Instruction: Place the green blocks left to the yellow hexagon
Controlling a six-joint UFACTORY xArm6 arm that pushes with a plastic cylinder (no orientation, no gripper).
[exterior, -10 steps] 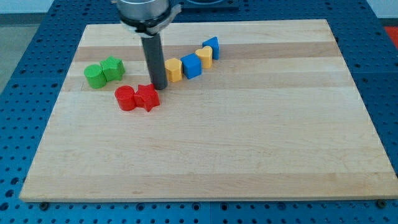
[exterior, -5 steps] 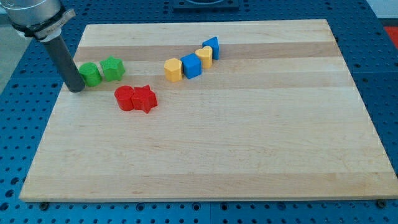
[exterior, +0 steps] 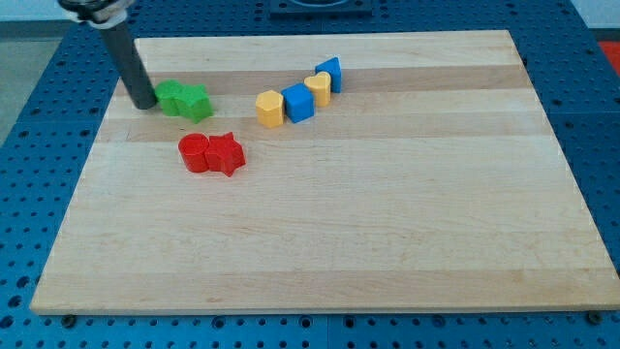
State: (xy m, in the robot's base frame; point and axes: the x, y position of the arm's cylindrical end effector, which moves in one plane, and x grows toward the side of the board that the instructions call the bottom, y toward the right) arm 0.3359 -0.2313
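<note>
Two green blocks sit touching at the upper left of the board: a green cylinder (exterior: 171, 97) and a green star-shaped block (exterior: 196, 102) on its right. My tip (exterior: 143, 104) rests against the left side of the green cylinder. The yellow hexagon (exterior: 270, 109) lies to the right of the green pair, with a gap of bare wood between them. It is the left end of a slanted row.
The row continues up and right with a blue cube (exterior: 299, 102), a yellow heart (exterior: 319, 87) and a blue block (exterior: 330, 71). A red cylinder (exterior: 195, 153) and a red star (exterior: 226, 153) sit touching below the green blocks. The wooden board (exterior: 387, 233) lies on a blue perforated table.
My tip went from beside the red star to the left of the green blocks. It then pushed both green blocks to the right and slightly up, toward the yellow hexagon.
</note>
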